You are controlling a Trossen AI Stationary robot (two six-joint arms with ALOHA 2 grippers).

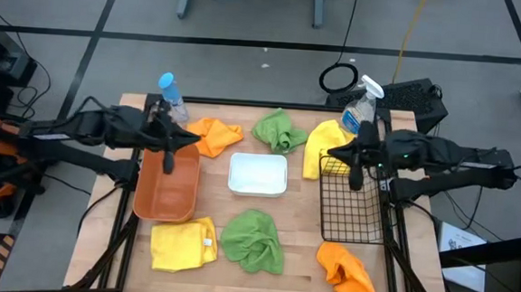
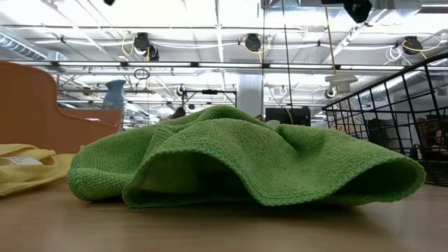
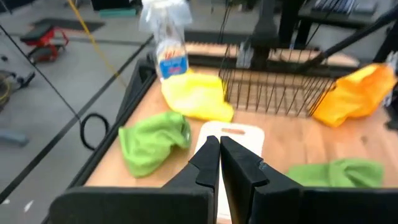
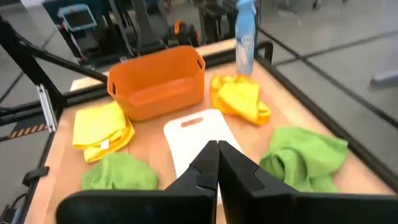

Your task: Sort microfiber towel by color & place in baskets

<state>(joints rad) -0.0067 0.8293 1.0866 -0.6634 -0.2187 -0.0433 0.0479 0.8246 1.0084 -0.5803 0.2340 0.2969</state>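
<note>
Six cloths lie on the table. Along the far side are an orange one [image 1: 214, 136], a green one [image 1: 278, 129] and a yellow one [image 1: 322, 146]. Along the near side are a yellow one [image 1: 182, 244], a green one [image 1: 253, 241] [image 2: 238, 161] and an orange one [image 1: 348, 274]. The orange-brown tub [image 1: 165, 193], white tub [image 1: 259, 174] and black wire basket [image 1: 352, 210] stand in a row across the middle. My left gripper [image 1: 169, 157] [image 3: 219, 149] hangs shut above the orange-brown tub. My right gripper [image 1: 356, 176] [image 4: 217, 155] hangs shut above the wire basket's far left corner.
Two clear bottles stand at the far edge, one with a blue cap [image 1: 169, 93] at the left and one [image 1: 361, 103] at the right behind the yellow cloth. Bare wood shows between the tubs and along the near edge.
</note>
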